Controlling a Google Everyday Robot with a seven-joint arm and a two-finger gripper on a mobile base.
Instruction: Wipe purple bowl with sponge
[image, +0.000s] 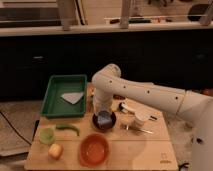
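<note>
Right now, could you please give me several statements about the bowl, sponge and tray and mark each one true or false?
1. The sponge lies inside the purple bowl. True.
2. The tool is over the green tray. False: it is down at the purple bowl, right of the tray.
3. The grey cloth lies in the green tray. True.
4. The orange bowl stands behind the purple bowl. False: it stands nearer the camera.
5. The light-green cup sits in the tray. False: it stands on the wooden board.
</note>
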